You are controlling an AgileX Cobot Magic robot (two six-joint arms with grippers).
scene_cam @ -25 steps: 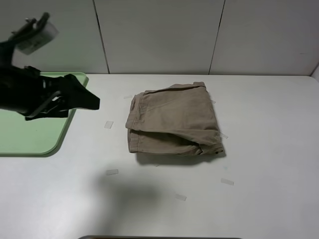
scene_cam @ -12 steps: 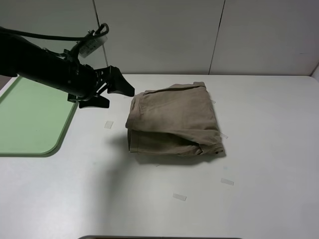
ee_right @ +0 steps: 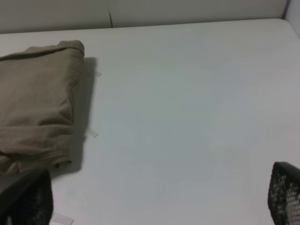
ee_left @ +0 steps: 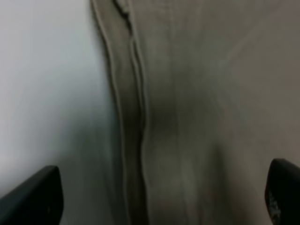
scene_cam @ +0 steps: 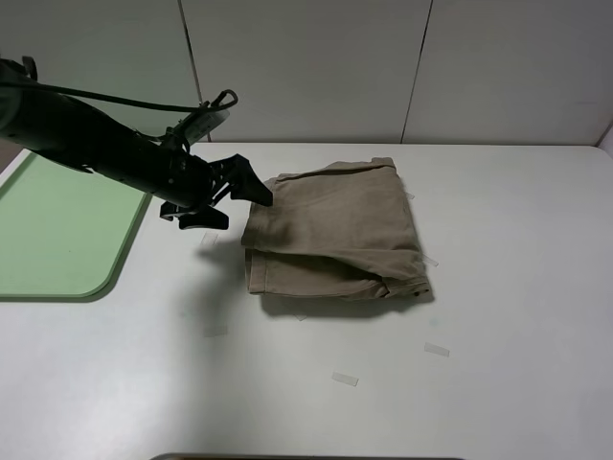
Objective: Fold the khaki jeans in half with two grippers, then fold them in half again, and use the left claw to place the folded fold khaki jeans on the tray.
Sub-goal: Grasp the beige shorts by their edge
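The khaki jeans (scene_cam: pixel 335 230) lie folded into a compact stack at the middle of the white table. The left claw (scene_cam: pixel 235 203) is open, just above the stack's left edge, one finger over the cloth and one over the table. In the left wrist view its gripper (ee_left: pixel 159 197) straddles the folded edge of the jeans (ee_left: pixel 197 117) with the fingertips (ee_left: pixel 33 197) spread wide. The right gripper (ee_right: pixel 154 199) is open and empty, back from the jeans (ee_right: pixel 37 103), and is out of the exterior view. The pale-green tray (scene_cam: pixel 67 249) lies at the table's left side, with nothing on it.
Small pieces of clear tape (scene_cam: pixel 346 379) lie on the table in front of the jeans, another (scene_cam: pixel 437 350) to the right. A grey panelled wall (scene_cam: pixel 306 67) stands behind the table. The left arm (scene_cam: pixel 96 139) stretches over the tray's far corner.
The left arm has swung right from above the tray and come down to the left edge of the folded jeans, jaws open. The jeans have not moved.
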